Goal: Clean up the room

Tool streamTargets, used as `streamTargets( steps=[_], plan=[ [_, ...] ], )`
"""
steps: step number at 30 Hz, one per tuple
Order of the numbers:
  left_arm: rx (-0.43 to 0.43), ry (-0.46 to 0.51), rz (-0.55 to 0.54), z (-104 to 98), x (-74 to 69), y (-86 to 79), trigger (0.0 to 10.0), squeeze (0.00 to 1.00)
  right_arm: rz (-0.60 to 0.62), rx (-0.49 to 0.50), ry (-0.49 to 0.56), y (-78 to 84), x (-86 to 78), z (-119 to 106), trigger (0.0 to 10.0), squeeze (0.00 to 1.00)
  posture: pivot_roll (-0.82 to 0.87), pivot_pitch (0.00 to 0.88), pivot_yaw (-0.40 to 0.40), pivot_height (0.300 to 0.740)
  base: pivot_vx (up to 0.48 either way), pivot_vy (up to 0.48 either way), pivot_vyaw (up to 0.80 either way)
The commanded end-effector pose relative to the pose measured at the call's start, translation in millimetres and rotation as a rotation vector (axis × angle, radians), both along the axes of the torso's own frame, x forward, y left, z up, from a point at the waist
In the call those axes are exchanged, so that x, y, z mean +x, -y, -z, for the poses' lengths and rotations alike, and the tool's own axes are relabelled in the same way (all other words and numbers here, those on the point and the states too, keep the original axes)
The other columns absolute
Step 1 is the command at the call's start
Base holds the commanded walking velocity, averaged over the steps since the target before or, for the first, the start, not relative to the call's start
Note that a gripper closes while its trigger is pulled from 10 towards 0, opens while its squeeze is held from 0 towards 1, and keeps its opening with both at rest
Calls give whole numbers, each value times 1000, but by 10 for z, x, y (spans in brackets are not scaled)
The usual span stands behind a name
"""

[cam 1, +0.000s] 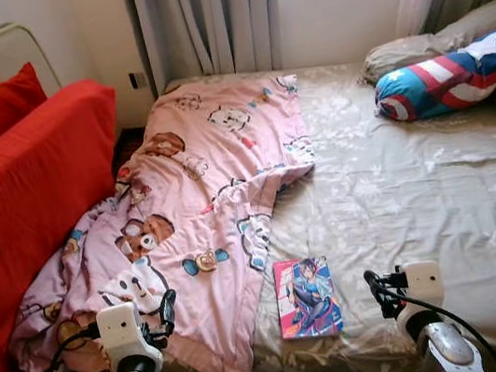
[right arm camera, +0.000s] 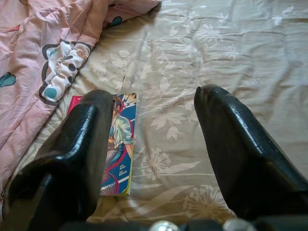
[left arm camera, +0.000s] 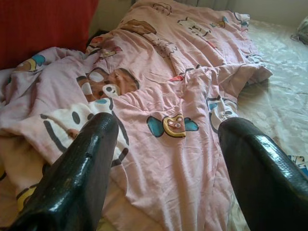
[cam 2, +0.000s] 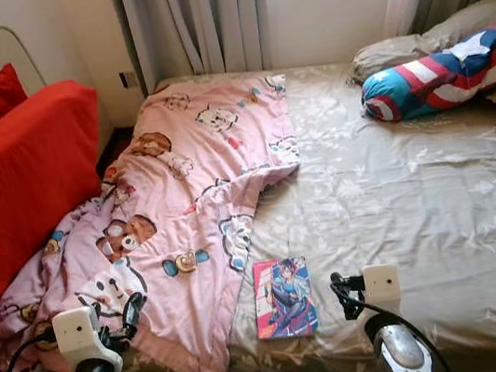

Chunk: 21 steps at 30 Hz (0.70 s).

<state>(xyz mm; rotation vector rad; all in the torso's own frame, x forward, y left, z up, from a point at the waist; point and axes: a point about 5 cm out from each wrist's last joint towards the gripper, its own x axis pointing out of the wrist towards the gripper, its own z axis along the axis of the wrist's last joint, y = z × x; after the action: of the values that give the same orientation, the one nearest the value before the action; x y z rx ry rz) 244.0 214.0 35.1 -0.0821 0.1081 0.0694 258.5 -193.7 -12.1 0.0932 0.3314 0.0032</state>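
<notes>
Right wrist view: book [right arm camera: 116,144] beneath right gripper [right arm camera: 154,139].

We're in a bedroom of a lived-in home — a wide bed [cam 1: 439,203] takes up most of the scene, dressed in a beige sheet with a pale floral print. A rumpled pink quilt [cam 1: 203,202] covered in cartoon bears sprawls across its left half. Up by the wall sit a grey pillow [cam 1: 437,38] and a bolster [cam 1: 452,73] in red, white and blue with a star. Grey curtains [cam 1: 207,18] hang at a bright window behind the bed, with a wall socket [cam 1: 137,79] beside them. A red sofa [cam 1: 12,186] with a red cushion presses against the bed's left side — and a colourful comic book [cam 1: 306,297] lies on the sheet.
</notes>
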Motion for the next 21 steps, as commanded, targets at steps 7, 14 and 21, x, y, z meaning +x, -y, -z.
streamTargets(
  steps=[7,14,21],
  plan=[
    [20,-10,13,59,18,-7,10000,0,9,-6,-38,24,-20,39,10000,0,17,0,-69,676,0,0,0],
    [18,-12,13,91,44,1,10000,0,20,12,0,22,9,-4,10000,0,12,0,-63,656,0,0,0],
    [20,-10,15,103,49,1,10000,0,22,10,-6,30,5,4,10000,0,14,0,-62,656,0,0,0]
  ],
)
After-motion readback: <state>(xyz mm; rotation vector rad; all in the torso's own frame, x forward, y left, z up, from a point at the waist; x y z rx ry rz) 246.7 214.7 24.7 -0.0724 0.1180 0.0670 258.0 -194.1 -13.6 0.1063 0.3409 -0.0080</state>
